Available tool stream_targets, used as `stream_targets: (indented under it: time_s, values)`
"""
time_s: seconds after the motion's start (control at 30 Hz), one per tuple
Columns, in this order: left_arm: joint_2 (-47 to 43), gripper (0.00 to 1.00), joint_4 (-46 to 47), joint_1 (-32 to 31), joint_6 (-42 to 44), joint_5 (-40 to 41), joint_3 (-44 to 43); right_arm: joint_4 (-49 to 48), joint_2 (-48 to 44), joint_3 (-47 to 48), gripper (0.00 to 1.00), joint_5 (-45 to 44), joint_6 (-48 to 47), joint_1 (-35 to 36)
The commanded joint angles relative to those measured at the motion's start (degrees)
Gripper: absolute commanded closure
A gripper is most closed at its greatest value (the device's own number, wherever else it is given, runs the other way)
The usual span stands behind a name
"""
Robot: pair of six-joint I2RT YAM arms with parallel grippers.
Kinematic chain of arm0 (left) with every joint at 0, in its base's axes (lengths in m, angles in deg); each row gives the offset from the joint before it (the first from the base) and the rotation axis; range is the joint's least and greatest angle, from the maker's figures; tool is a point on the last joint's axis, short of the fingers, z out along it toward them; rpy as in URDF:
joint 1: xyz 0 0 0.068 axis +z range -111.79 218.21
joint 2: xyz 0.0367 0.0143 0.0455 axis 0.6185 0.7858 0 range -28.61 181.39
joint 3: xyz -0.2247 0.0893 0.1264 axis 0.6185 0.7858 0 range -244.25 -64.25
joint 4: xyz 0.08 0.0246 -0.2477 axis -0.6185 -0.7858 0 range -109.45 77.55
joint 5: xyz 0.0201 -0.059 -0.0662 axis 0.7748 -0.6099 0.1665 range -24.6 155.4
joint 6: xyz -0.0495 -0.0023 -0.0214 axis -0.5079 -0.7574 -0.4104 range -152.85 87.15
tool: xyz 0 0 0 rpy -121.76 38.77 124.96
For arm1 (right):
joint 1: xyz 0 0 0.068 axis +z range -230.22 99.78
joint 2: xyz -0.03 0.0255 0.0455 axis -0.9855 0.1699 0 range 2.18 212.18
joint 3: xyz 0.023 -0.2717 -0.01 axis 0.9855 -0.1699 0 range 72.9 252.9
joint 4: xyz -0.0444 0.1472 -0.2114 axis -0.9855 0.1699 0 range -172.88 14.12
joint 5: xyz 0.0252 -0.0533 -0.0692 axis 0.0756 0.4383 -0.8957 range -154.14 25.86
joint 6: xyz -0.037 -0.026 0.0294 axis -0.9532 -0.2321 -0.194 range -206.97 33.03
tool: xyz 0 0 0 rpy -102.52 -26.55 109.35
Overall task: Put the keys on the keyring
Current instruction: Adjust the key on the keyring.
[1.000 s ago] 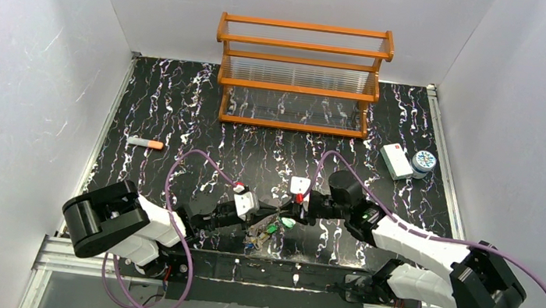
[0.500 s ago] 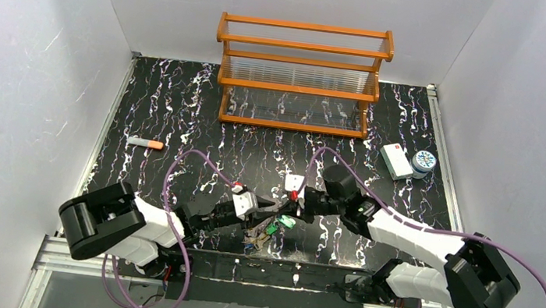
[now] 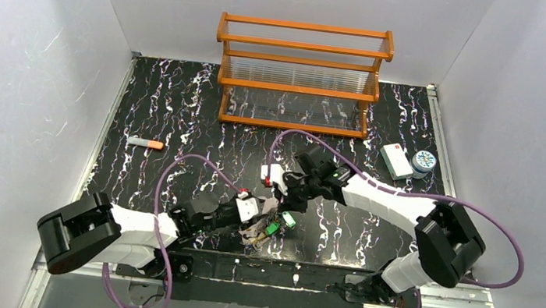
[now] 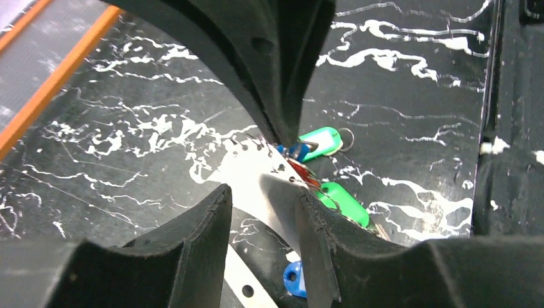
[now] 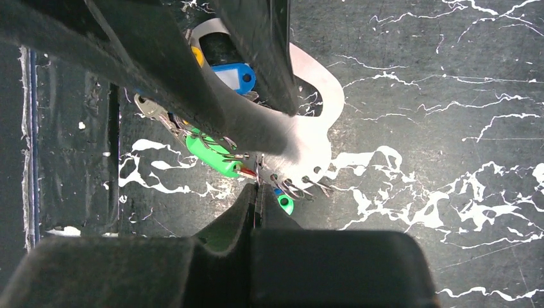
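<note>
The keyring (image 4: 247, 168) is a flat whitish metal loop with small holes along its edge, held up near the table's front edge. The keys (image 3: 287, 220) hang from it on small wire rings, with green (image 4: 343, 202), blue (image 4: 294, 279) and red tags. My left gripper (image 4: 260, 215) is open, its fingers (image 4: 192, 244) standing either side of the keyring's strip. My right gripper (image 5: 258, 189) comes in from the far side. It is shut, its tips pinching the keyring's (image 5: 308, 147) holed edge beside a green tag (image 5: 212, 157). From above, the two grippers (image 3: 262, 215) (image 3: 285, 203) nearly meet.
A wooden rack (image 3: 301, 75) stands at the back. A white box (image 3: 395, 159) and a round tin (image 3: 423, 162) sit at the right. An orange-tipped grey stick (image 3: 145, 142) lies at the left. The table's front rail (image 3: 295, 271) runs just in front of the keys.
The right gripper closed at the keyring's edge, and its arm swung left and away from the front. The left gripper opened off the keyring and its arm stretched out lower.
</note>
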Motion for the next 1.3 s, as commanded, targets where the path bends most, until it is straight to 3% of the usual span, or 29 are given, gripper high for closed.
stream_targets:
  time_s: [0.0,0.2,0.5,0.87,1.27]
  values:
    - [2.3,0.61,-5.0,-0.1,2.8,-3.6,-3.2,10.9,3.8,4.0,0.99,-3.9,-3.0,1.8]
    - [7.7,0.62,-5.0,-0.1,2.5,-6.6,-6.7,12.2,6.5,5.4,0.99,-3.5,-2.8,3.7]
    - [10.6,0.75,-5.0,-0.1,3.8,-8.6,-8.3,11.0,6.6,5.3,0.99,-3.0,-2.4,4.3]
    - [13.7,0.73,-5.0,-0.1,2.9,-12.4,-8.7,9.1,5.5,4.7,0.99,-2.2,-1.8,4.3]
    - [15.8,1.00,-4.9,-0.2,4.4,-11.7,-10.6,8.8,5.2,4.5,0.99,-2.2,-1.4,4.3]
